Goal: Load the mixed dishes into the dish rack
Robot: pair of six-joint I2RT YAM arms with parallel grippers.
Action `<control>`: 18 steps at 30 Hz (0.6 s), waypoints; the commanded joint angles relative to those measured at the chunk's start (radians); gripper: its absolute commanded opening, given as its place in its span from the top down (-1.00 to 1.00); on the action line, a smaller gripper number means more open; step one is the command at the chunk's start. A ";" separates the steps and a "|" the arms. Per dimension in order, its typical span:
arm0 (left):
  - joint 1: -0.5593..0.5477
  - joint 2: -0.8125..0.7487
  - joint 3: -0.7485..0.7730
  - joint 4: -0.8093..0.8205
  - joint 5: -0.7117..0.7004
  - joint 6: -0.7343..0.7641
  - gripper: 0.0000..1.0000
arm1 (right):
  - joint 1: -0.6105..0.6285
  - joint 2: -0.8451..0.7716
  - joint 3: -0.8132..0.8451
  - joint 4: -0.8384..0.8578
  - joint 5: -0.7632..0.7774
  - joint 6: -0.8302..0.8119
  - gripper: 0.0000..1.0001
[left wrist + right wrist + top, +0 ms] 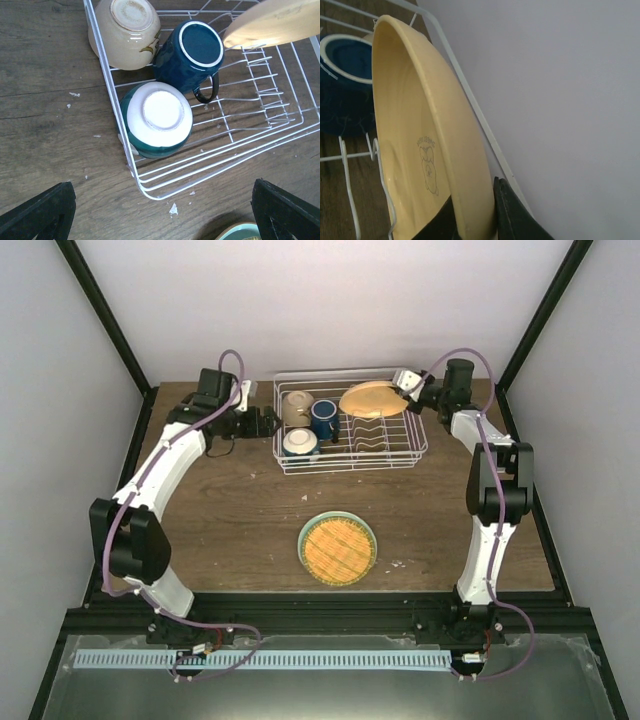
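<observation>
Gripping the rim of the orange-yellow plate (372, 399) in the right jaws, tilted over the dish rack (400, 445), upper centre. Holding left jaws wide apart, empty, beside the rack's frame-left end, pale-green-rimmed plate (337, 548) on worktop (230, 520) below.

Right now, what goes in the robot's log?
right claw: gripping yellow plate at rack | left claw: open | patterned plate: on table

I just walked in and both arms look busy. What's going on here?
The right gripper holds the orange-yellow plate by its rim, tilted over the dish rack. The left gripper hangs open beside the rack's left end, holding nothing. In the rack are a cream bowl and a blue-sided white bowl, both upside down, and a dark blue mug. The green-rimmed plate lies on the table.
</observation>
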State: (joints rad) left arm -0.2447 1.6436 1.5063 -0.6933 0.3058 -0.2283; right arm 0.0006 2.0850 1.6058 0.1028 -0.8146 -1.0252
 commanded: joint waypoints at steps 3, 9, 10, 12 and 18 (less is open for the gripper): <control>0.006 0.038 0.054 -0.011 0.028 0.014 -0.94 | 0.026 -0.069 -0.114 0.024 -0.040 0.012 0.72; 0.007 0.044 0.065 -0.019 0.036 0.025 -0.94 | 0.042 -0.116 -0.176 0.104 -0.018 0.061 0.27; 0.006 0.043 0.063 -0.023 0.036 0.028 -0.94 | 0.043 -0.126 -0.186 0.122 -0.012 0.075 0.18; 0.007 0.039 0.051 -0.031 0.030 0.033 -0.94 | 0.045 -0.154 -0.216 0.161 -0.001 0.103 0.07; -0.003 0.001 -0.022 -0.044 0.034 0.055 -0.94 | 0.045 -0.258 -0.284 0.178 0.043 0.153 -0.24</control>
State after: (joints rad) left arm -0.2428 1.6810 1.5288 -0.7193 0.3260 -0.2008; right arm 0.0437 1.9289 1.3445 0.2295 -0.7952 -0.9199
